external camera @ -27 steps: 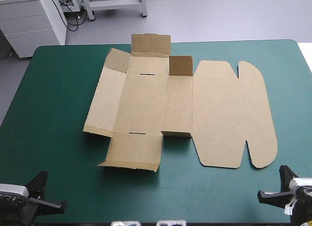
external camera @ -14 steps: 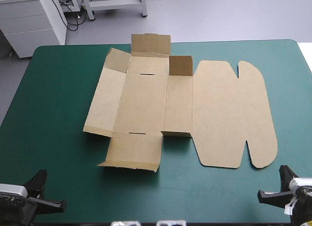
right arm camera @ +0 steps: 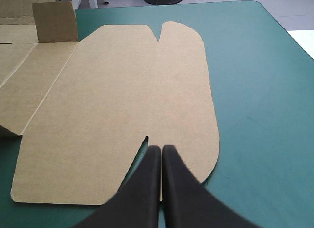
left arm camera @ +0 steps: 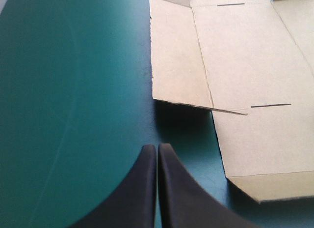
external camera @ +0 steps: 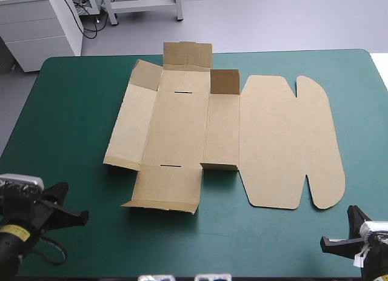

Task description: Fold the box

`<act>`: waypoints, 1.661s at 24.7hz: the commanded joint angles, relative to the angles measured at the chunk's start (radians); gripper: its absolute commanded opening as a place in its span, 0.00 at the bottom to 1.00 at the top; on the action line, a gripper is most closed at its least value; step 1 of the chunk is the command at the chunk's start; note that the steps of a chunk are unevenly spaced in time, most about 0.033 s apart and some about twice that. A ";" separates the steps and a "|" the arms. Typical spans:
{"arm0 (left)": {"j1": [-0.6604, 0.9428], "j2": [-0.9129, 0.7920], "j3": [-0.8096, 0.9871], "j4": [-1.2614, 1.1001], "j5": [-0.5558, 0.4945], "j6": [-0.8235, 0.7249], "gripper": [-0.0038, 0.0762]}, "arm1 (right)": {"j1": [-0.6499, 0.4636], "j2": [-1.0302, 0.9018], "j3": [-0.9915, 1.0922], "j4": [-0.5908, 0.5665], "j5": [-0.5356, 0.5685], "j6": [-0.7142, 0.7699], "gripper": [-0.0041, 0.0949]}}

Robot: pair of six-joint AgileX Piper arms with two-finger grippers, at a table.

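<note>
The brown box (external camera: 182, 129) lies as a cut sheet in the middle of the table, with its wide lid panel (external camera: 285, 142) flat on the right side. A small flap (external camera: 224, 82) and the far flap (external camera: 188, 54) stand raised. My left gripper (external camera: 83, 215) is shut and holds nothing, near the table's front left corner. In the left wrist view the left gripper (left arm camera: 157, 147) points at bare cover just short of the box's (left arm camera: 245, 56) near left corner. My right gripper (external camera: 325, 241) is shut at the front right. In its own view the right gripper (right arm camera: 161, 148) sits over the lid's (right arm camera: 122, 100) near edge.
The teal-green cover (external camera: 73, 111) shows in wide strips to the left and right of the box and along the near edge. A white cabinet (external camera: 36, 26) stands beyond the table's far left corner.
My left gripper has moved forward from the near left corner toward the box. The right gripper and the box have not moved.
</note>
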 commanded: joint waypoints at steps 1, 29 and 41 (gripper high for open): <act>0.000 0.168 -0.086 -0.047 -0.073 0.015 0.04 | 0.002 0.022 -0.030 0.002 -0.072 0.001 0.04; 0.389 1.324 -0.771 -0.791 0.442 0.437 0.06 | 0.002 0.022 -0.030 -0.007 -0.072 0.001 0.04; 0.389 1.405 -0.816 -0.712 0.442 0.416 0.42 | 0.002 0.022 -0.030 -0.007 -0.072 0.001 0.04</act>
